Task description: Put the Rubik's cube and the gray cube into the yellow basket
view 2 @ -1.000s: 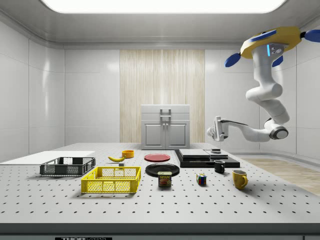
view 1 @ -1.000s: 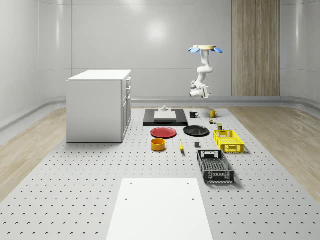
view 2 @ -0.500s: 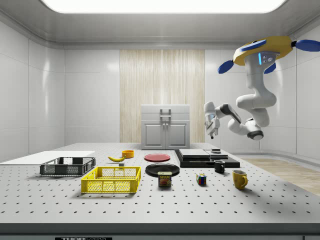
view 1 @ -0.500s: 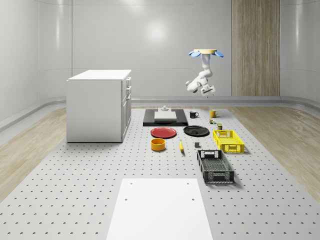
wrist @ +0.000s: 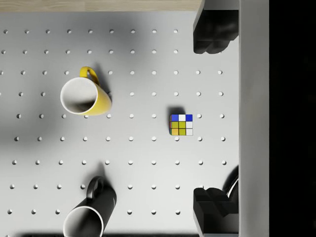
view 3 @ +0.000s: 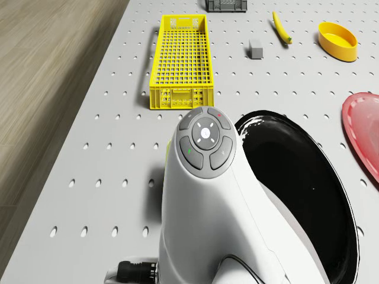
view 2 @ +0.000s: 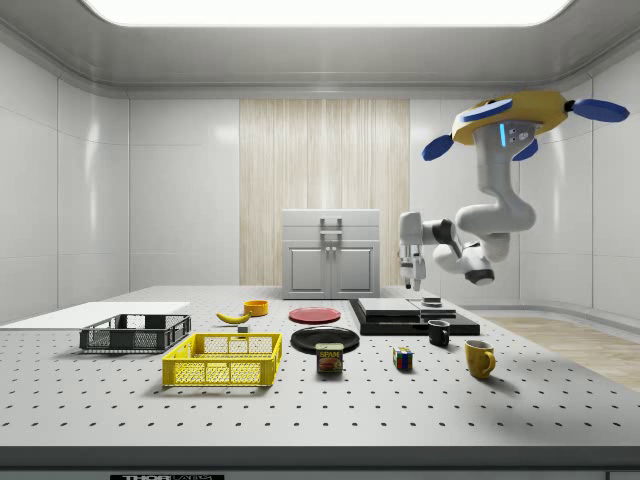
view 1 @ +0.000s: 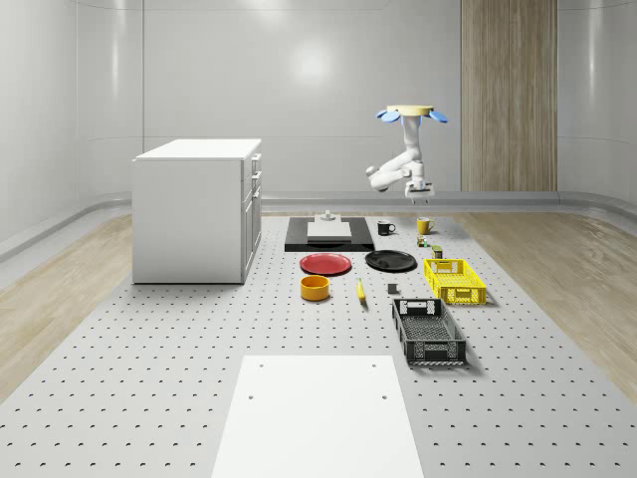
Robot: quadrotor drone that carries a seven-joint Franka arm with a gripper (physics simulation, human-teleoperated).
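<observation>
The Rubik's cube (wrist: 181, 125) lies on the pegboard table between the yellow mug (wrist: 84, 97) and the black plate (view 3: 302, 177); it also shows in the side view (view 2: 402, 359) and the whole-scene view (view 1: 423, 241). My gripper (wrist: 213, 121) hangs open, pointing down, high above the cube (view 2: 407, 275). The drone (view 2: 510, 110) hovers over the table's far right part in the whole-scene view (view 1: 408, 113). The gray cube (view 3: 256, 48) sits beside the yellow basket (view 3: 182, 59), toward the banana (view 3: 282, 28).
A black mug (wrist: 91, 212) and a spam can (view 2: 329, 358) stand near the Rubik's cube. Red plate (view 1: 325, 264), orange bowl (view 1: 315, 288), black basket (view 1: 428, 332), black slab (view 1: 328, 234) and white cabinet (view 1: 197, 209) also occupy the table.
The arm has swung the gripper from facing sideways to pointing straight down. The drone has come a little lower and shifted toward the side view's left.
</observation>
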